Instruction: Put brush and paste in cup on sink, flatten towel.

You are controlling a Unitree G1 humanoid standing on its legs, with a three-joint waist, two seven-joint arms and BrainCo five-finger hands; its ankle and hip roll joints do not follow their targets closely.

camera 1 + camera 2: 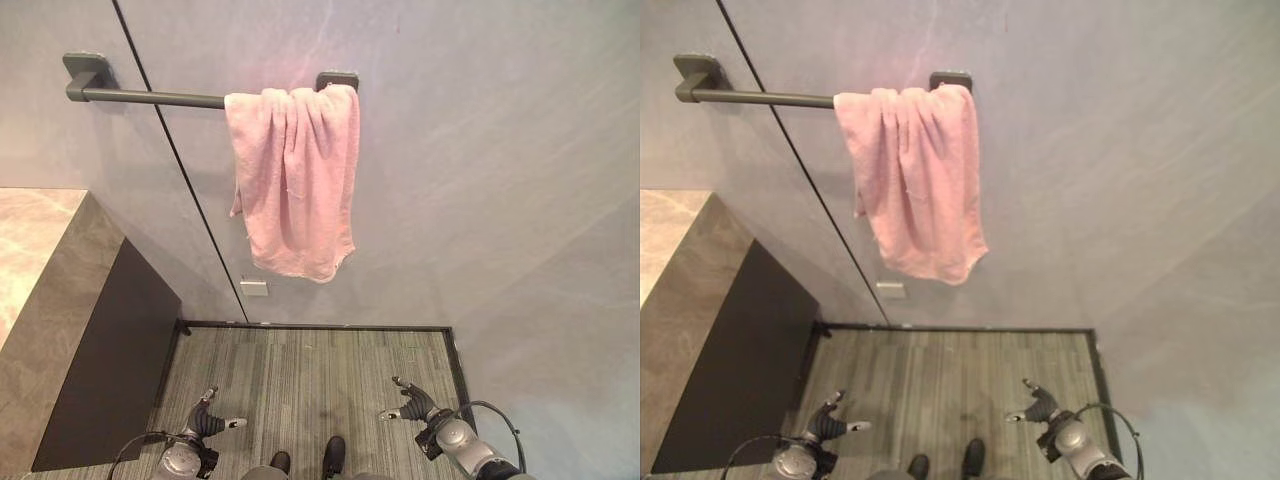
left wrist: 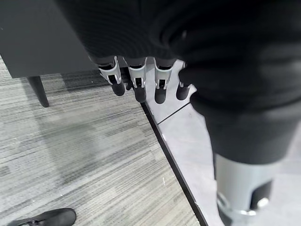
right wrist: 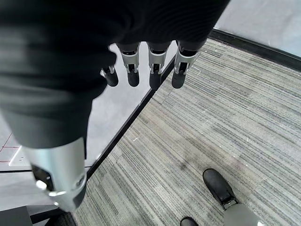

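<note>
Room: grey wall (image 1: 480, 180) with a dark vertical seam; striped grey carpet floor (image 1: 310, 370) below, bordered by a dark strip.
Desk: stone-topped counter (image 1: 30, 250) at the left edge of the head views, dark side panel facing the floor. No brush, paste, cup or sink can be seen on the visible part.
Rail: dark towel bar (image 1: 150, 97) mounted on the wall, running left to right.
Towel: pink towel (image 1: 295, 180) draped over the right end of the bar, bunched into folds and gathered narrow, lower hem hanging slanted. Not flattened yet.
Left hand: left hand (image 1: 208, 422) low at the bottom edge, over the floor, well below the towel; fingers (image 2: 136, 80) straight and relaxed, apart, holding nothing.
Right hand: right hand (image 1: 412, 405) low at the bottom right, also over the floor; fingers (image 3: 155, 68) straight, apart, holding nothing.
Key relation: towel lies up and ahead of both hands, between them across the view and slightly nearer the left hand's side. Its long axis hangs vertical; the spreading direction runs along the bar.
Judgement: towel step appears next. Both arms would need to rise a long way; free bar lies to the towel's left, so spreading leftward looks the available direction.
</note>
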